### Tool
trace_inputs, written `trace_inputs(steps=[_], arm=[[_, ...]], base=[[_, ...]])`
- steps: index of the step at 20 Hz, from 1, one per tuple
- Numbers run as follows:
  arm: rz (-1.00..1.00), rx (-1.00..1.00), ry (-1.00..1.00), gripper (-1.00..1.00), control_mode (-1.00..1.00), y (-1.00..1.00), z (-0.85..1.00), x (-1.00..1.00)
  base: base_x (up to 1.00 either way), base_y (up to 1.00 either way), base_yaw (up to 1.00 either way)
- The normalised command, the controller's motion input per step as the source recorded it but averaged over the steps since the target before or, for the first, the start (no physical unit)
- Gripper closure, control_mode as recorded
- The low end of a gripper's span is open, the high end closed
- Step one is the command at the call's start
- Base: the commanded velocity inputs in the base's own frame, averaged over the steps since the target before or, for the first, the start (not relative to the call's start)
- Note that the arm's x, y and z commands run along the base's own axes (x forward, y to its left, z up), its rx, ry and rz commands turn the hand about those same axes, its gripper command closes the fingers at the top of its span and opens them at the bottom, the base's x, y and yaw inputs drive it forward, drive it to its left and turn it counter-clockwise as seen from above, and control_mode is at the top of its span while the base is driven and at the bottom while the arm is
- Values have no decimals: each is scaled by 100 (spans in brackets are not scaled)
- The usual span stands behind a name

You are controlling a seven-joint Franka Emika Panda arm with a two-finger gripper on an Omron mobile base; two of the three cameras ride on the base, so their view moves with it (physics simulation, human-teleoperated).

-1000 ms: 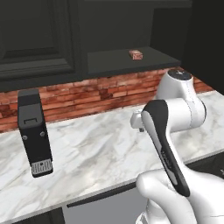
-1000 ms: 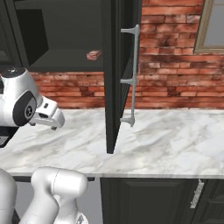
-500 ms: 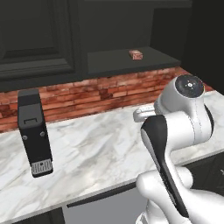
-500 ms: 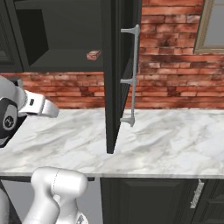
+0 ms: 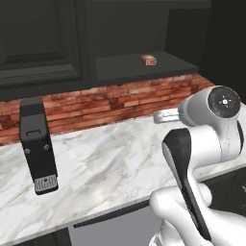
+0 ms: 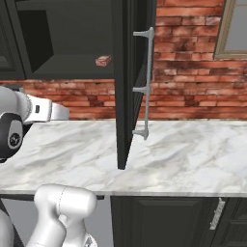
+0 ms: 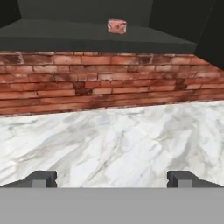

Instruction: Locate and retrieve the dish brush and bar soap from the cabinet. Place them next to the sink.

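White veined marble counter (image 5: 110, 163) backed by red brick wall (image 7: 100, 74). Above, dark black-green wall cabinet (image 6: 72, 43) standing open, its panelled door (image 6: 126, 82) with long silver bar handle (image 6: 147, 84) swung outward. Tiny reddish-orange bar soap (image 7: 117, 26) lying on the cabinet's lower shelf, untouched. Two-finger gripper (image 7: 111, 178) over the counter, fingertips (image 7: 41, 178) wide apart, holding nothing, well below the soap. Black upright appliance (image 5: 37, 146) standing at counter's left.
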Motion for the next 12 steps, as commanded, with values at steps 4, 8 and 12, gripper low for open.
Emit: trace_inputs(steps=[4,8,12], arm=[[0,8,9,-100,-100,-7,6,33],[0,5,11,-100,-100,-2,2,24],[0,6,17,-100,-100,-7,1,18]], base=[[0,0,0],[0,0,0],[0,0,0]])
